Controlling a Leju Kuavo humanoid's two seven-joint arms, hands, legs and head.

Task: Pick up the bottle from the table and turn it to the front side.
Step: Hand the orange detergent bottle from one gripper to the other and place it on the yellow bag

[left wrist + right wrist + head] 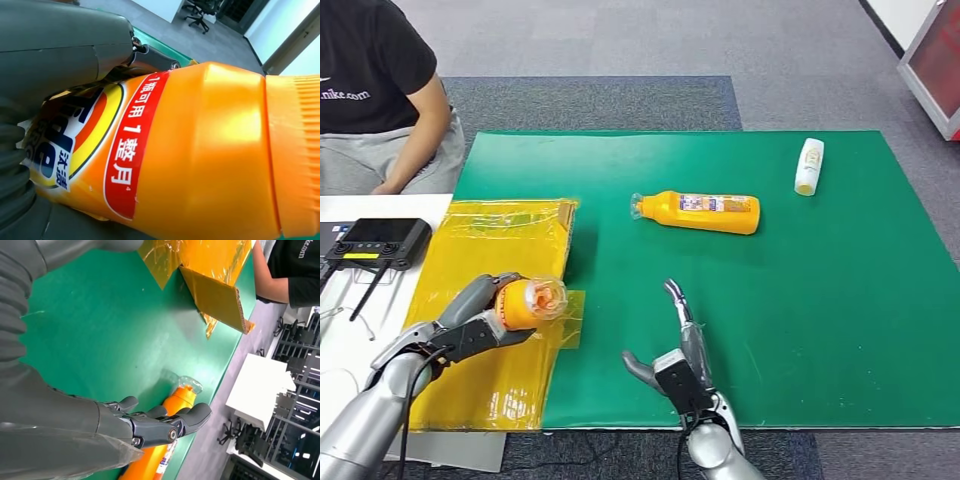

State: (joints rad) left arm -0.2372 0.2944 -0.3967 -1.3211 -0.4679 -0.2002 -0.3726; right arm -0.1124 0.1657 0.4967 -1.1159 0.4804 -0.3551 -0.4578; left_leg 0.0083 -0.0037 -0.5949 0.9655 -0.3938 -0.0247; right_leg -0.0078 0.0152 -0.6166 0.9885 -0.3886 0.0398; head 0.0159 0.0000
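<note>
I see my left hand (475, 322) gripping the orange bottle (530, 302) at lower left, my right hand (681, 352) spread, holding nothing.

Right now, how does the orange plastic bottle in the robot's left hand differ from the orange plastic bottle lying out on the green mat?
The held orange plastic bottle is gripped by the left hand over the yellow taped cardboard, cap end towards the camera. The lying orange plastic bottle rests on its side on the green mat, untouched, its label facing up, cap pointing left; the right hand hovers open short of it. Both are orange with wrapped caps.
</note>
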